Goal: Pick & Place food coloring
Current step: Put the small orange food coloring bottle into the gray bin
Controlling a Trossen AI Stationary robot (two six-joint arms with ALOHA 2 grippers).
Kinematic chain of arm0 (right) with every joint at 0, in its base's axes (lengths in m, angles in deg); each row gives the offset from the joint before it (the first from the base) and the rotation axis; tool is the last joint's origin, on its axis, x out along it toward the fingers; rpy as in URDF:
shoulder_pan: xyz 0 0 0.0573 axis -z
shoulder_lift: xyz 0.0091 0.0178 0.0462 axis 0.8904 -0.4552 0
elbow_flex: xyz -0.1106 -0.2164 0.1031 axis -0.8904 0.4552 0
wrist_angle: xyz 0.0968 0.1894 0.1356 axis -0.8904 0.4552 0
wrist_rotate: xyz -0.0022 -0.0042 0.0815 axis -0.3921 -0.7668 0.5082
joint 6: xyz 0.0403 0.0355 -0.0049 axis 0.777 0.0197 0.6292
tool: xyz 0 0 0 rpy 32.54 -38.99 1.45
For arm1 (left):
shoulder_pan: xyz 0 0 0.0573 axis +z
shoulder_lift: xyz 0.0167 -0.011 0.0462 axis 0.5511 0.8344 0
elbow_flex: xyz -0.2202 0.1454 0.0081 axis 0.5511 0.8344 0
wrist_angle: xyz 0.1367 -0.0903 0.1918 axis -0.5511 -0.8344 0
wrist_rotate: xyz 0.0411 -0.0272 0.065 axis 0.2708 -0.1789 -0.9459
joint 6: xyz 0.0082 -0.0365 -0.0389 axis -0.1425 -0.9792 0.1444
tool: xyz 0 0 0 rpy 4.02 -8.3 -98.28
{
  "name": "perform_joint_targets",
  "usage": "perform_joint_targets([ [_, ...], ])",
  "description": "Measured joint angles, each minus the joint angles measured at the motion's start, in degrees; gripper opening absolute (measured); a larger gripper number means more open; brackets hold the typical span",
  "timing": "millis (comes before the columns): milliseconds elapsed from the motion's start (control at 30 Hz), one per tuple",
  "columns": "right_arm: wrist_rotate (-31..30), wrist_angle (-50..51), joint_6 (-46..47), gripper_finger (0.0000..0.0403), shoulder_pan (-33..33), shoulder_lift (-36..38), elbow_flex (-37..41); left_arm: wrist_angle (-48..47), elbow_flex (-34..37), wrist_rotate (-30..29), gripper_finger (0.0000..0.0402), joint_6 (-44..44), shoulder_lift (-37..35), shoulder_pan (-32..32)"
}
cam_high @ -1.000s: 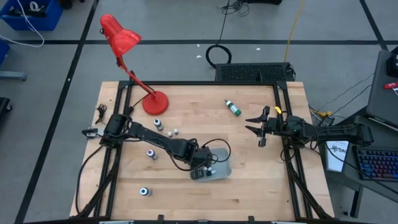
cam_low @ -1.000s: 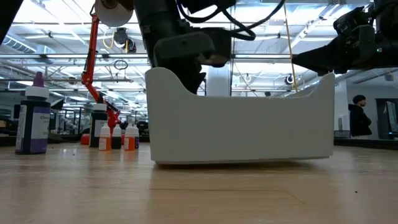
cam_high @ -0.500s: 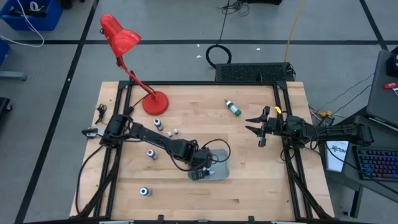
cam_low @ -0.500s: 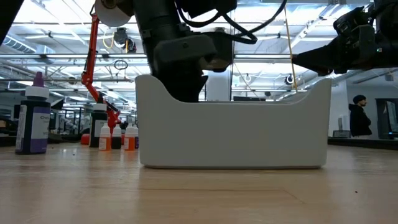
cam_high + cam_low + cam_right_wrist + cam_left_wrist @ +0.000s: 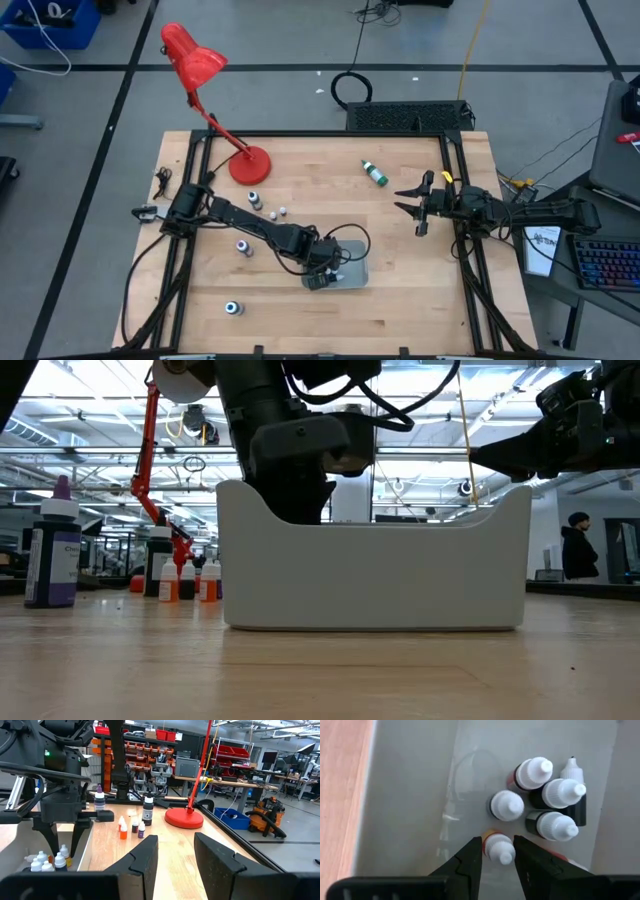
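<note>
Light wooden table (image 5: 400, 300), one, with a black frame. One red desk lamp (image 5: 205, 75) stands on its round base at the far left part of the table. One pale grey rectangular tray (image 5: 355, 272) sits near the table's middle front; the low view shows its tall white wall (image 5: 400, 575) with a scooped corner, which the high view does not reveal. Left gripper (image 5: 497, 851) reaches down into the tray; its two dark fingers (image 5: 470, 860) stand slightly parted on either side of one small white-capped food coloring bottle (image 5: 499, 848), close to its cap, but whether they press on it cannot be told. The left wrist view shows the tray's contents: six bottles counted, five upright with caps pointing up at the camera, one (image 5: 573, 780) lying at the cluster's edge, long axis along the tray floor. Right gripper (image 5: 418, 205) hovers over the right part of the table, well apart from the tray, fingers spread and holding nothing. Loose on the table in the high view: one green bottle (image 5: 375, 173) lying on its side, long axis diagonal, white cap toward the far left; one small bottle (image 5: 255, 200) near the lamp base with two tiny ones (image 5: 278, 212) beside it; one (image 5: 242, 246) left of the tray; one (image 5: 233, 308) near the front left. The low view shows a purple-capped bottle (image 5: 52, 555) upright.
</note>
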Motion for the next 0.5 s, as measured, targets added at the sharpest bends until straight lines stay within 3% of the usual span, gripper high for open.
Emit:
perform_joint_targets([
  [500, 0.00, 0.02, -0.02, 0.0116, 0.02, -0.01, 0.00, -1.67, -3.68, -0.20, 0.0118, 0.44, -0.15, 0.00],
])
